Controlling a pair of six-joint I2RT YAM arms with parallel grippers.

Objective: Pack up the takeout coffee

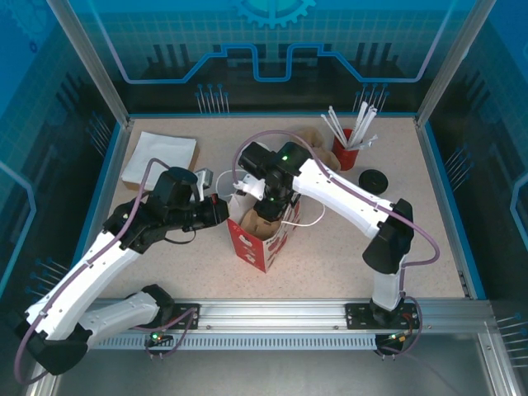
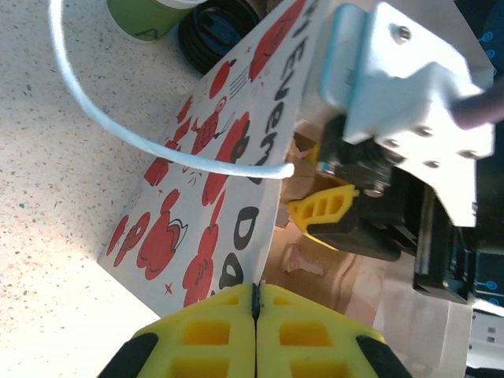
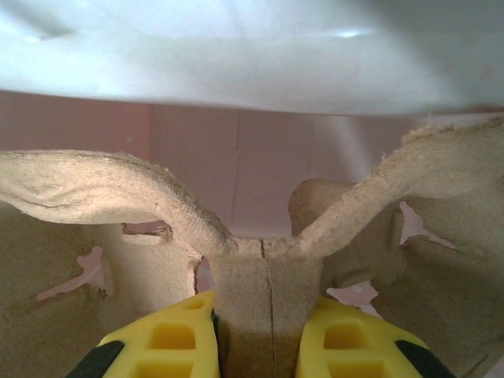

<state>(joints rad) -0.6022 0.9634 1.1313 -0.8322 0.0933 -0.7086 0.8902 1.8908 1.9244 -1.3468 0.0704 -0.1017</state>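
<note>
The left gripper (image 2: 256,303) has its yellow fingers pressed together on the top rim of the paper bag (image 2: 213,205), holding that wall at the nine o'clock side of the mouth; the right gripper (image 3: 264,323) pinches the centre post of the pulp carrier (image 3: 118,189), low inside the bag.

Outward from the bag in the top view, a loose black lid (image 1: 373,180) lies at two o'clock, the red straw cup (image 1: 346,153) at one o'clock, and a white paper stack (image 1: 159,157) at ten o'clock.

The takeout coffee (image 2: 146,17) shows in the left wrist view at the frame's eleven o'clock, on the table beyond the bag and just beside a black ring-shaped piece (image 2: 213,35); whether it wears its lid I cannot tell. It is not yet packed, and it looks well apart from both grippers.

I judge it light, thin-walled and easily crushed, and liable to spill if full; the paper should give fair friction. Take it gently around the mid-body and keep it upright; never lift it by the lid.

The left arm stretches low from eight o'clock with its wrist rolled; the right arm arcs over from four o'clock, wrist pitched down into the bag.
</note>
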